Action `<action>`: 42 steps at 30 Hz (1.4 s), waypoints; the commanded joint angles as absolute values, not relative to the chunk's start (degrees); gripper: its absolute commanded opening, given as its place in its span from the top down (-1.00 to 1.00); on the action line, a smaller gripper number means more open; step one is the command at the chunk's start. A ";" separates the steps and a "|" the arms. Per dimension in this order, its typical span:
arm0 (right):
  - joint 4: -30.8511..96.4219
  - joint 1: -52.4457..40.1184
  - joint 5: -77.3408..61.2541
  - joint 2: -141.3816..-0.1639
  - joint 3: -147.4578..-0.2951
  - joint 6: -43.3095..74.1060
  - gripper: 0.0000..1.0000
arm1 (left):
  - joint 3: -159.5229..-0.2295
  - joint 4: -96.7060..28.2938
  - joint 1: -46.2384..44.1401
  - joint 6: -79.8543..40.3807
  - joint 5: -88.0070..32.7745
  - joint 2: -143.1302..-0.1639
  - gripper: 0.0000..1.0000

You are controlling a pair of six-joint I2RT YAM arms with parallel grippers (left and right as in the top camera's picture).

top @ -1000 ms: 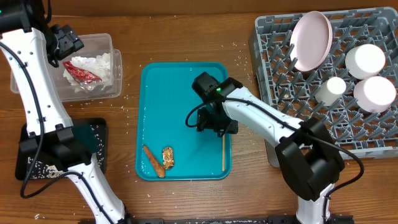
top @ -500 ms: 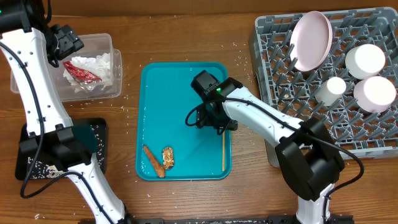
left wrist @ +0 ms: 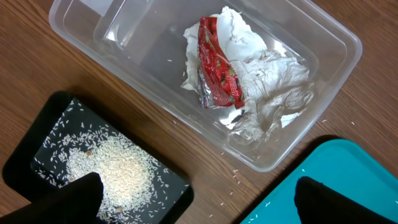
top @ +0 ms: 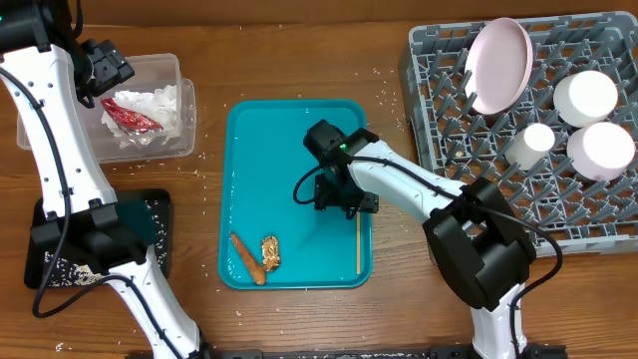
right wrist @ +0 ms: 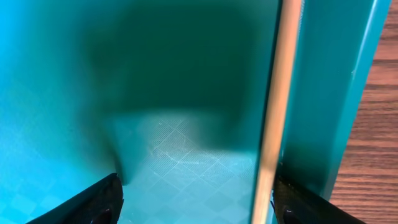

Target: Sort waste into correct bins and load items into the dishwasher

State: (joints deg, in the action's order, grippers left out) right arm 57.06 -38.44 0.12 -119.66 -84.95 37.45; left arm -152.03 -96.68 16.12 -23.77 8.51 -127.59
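Note:
A teal tray (top: 249,150) lies mid-table. On it lie a wooden chopstick (top: 358,244) by the right rim, a carrot piece (top: 245,258) and a brown food scrap (top: 269,251). My right gripper (top: 346,202) is open, low over the tray, its fingers astride the chopstick's middle; in the right wrist view the chopstick (right wrist: 277,106) runs just inside the right finger (right wrist: 311,208). My left gripper (top: 105,65) is open and empty above the clear plastic bin (left wrist: 323,56), which holds a red wrapper (left wrist: 217,74) and white crumpled paper (left wrist: 273,93).
A grey dish rack (top: 449,120) at the right holds a pink plate (top: 498,65), white cups (top: 586,97) and a pink bowl (top: 600,148). A black tray with rice (left wrist: 112,168) sits left of the teal tray. Rice grains lie scattered on the wood.
My right gripper has lowered slightly, staying low over the chopstick's middle. The left arm has not moved.

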 commanded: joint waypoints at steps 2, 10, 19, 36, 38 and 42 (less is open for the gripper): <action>57.12 -38.26 1.28 -120.57 -84.51 37.32 -0.59 | -152.27 -96.79 15.73 -23.29 8.03 -127.02 -1.00; 55.00 -38.30 -1.43 -120.57 -81.52 37.56 0.21 | -152.27 -96.79 15.73 -23.29 8.03 -127.02 -1.00; 61.69 -36.82 -1.54 -120.44 -88.90 37.32 0.92 | -152.27 -96.79 15.73 -23.29 8.03 -127.02 -1.00; 81.95 -14.59 -0.58 -119.96 -131.13 15.70 0.92 | -152.27 -96.79 15.73 -23.31 8.03 -127.02 -1.00; 82.26 -11.29 -1.23 -119.96 -133.75 14.17 0.92 | -152.27 -96.79 15.73 -23.29 8.03 -127.02 -1.00; 81.58 -4.84 -4.54 -119.96 -135.11 11.22 0.92 | -152.27 -96.79 15.73 -23.29 8.03 -127.02 -1.00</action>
